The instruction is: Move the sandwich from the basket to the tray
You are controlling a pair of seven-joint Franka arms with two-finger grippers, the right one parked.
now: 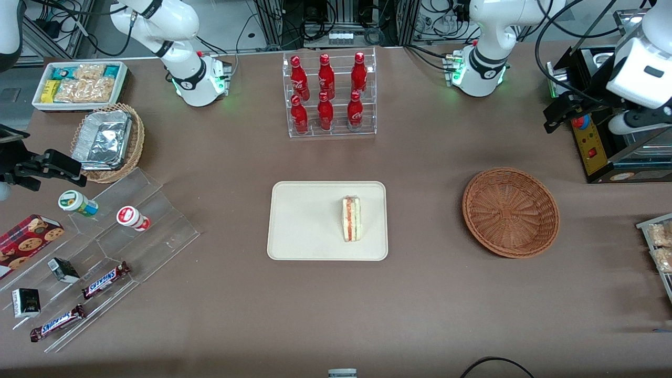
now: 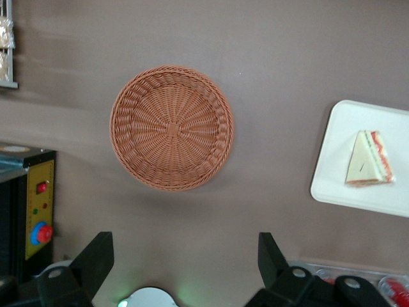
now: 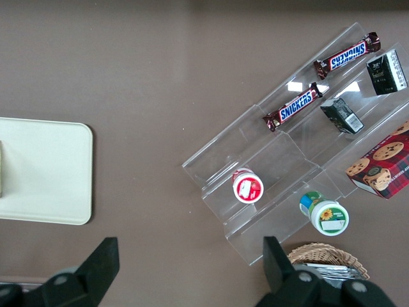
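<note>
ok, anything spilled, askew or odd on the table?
Nothing stands out. The triangular white-bread sandwich sits intact on the cream rectangular tray; the reddish-brown wicker basket is empty; the claw is open above the table.

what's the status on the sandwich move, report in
Gripper open, empty, high above the table near the basket. Sandwich on the tray; basket empty. Nothing in the way.
</note>
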